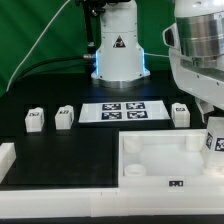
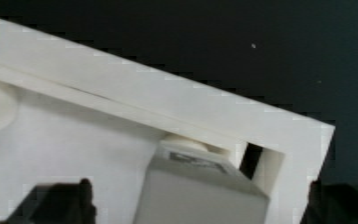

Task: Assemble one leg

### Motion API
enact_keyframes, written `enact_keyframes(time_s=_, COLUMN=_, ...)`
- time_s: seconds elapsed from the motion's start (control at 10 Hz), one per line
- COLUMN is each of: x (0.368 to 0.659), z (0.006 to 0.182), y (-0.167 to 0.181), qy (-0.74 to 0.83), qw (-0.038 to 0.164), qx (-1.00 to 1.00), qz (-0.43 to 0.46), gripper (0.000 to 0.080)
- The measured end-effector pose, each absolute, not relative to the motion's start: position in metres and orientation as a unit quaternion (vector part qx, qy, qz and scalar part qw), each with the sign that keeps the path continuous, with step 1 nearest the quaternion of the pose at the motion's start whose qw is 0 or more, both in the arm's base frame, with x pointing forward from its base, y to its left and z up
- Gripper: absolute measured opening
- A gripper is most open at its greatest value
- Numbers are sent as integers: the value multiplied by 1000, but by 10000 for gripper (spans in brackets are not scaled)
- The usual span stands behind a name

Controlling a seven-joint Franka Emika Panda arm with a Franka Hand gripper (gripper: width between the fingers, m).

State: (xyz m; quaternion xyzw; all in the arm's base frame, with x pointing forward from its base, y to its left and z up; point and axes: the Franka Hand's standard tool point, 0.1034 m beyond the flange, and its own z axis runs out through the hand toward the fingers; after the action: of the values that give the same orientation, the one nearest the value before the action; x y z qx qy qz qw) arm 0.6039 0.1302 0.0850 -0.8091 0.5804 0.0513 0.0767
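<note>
The large white tray-like part lies at the exterior view's right front. One leg, a stubby white block with a tag, stands upright at that part's right corner under my hand. In the wrist view this leg sits at the part's corner rim, between my fingers. My gripper is open, with one dark finger on each side and a gap to the leg on both. Three more legs stand loose on the table: two at the left and one at the right.
The marker board lies at the middle of the table, in front of the robot base. A white L-shaped rail runs along the left and front edges of the table.
</note>
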Motion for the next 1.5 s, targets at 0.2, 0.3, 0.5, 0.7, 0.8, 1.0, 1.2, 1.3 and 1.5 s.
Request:
enact_keyframes(time_s=0.2, x=602, z=85, y=133, qy=458, qw=74, qx=-884, qz=50, gripper=645)
enact_keyframes(time_s=0.3, x=602, z=85, y=133, qy=391, qw=74, qx=-916, qz=48, gripper=645)
enact_keyframes(time_s=0.5, x=600, z=84, y=134, qy=282, qw=71, qx=-956, qz=42, gripper=648)
enact_keyframes(time_s=0.7, x=599, z=82, y=135, qy=157, qw=61, qx=-985, qz=31, gripper=648)
enact_keyframes(time_s=0.8, x=599, z=81, y=133, qy=90, qw=57, qx=-994, qz=26, gripper=648)
enact_keyframes(time_s=1.0, x=599, z=80, y=131, qy=7, qw=60, qx=-998, qz=21, gripper=648)
enact_keyframes(time_s=1.2, x=599, z=80, y=130, qy=6, qw=60, qx=-998, qz=21, gripper=648)
enact_keyframes(time_s=1.3, x=599, z=80, y=130, qy=5, qw=60, qx=-998, qz=21, gripper=561)
enact_keyframes(time_s=1.5, x=600, z=80, y=128, qy=6, qw=59, qx=-998, qz=21, gripper=393)
